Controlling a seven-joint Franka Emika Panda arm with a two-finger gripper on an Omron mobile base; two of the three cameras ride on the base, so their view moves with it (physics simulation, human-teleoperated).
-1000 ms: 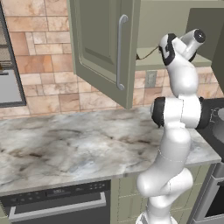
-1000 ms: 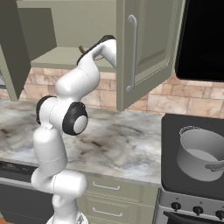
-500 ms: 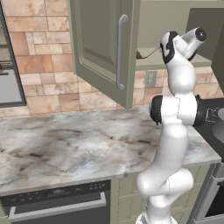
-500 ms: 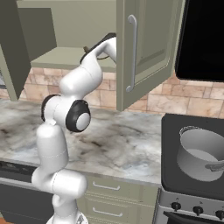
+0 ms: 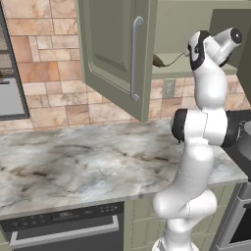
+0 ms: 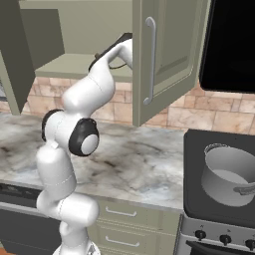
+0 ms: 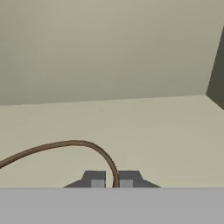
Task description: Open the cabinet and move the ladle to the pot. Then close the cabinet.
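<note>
The sage-green wall cabinet (image 5: 117, 54) with raised-panel doors and long silver bar handles stands open, both doors swung out over the mottled grey marble counter (image 5: 83, 162). The white arm reaches up into the cabinet, and its two-finger gripper (image 7: 112, 180) sits low over the pale green shelf floor (image 7: 144, 131).

In the hand view, the two dark finger tips (image 7: 94, 179) stand close together with the thin, curved, dark brown handle of the small ladle (image 7: 65, 146) passing straight between them, so the jaws are pinched narrow on the handle's end. From there the handle arches up and away to the left edge of that view, above the shelf floor; the bowl is out of the picture.

From the left base view, the ladle (image 5: 164, 61) shows as a dark curved wire at the front of the shelf, running from a small dark bowl on the left toward the hand on the right.

The round grey steel saucepan (image 6: 230, 175) with straight sides stands on the dark stovetop (image 6: 199, 149), well apart from the cabinet, below and to the right.
</note>
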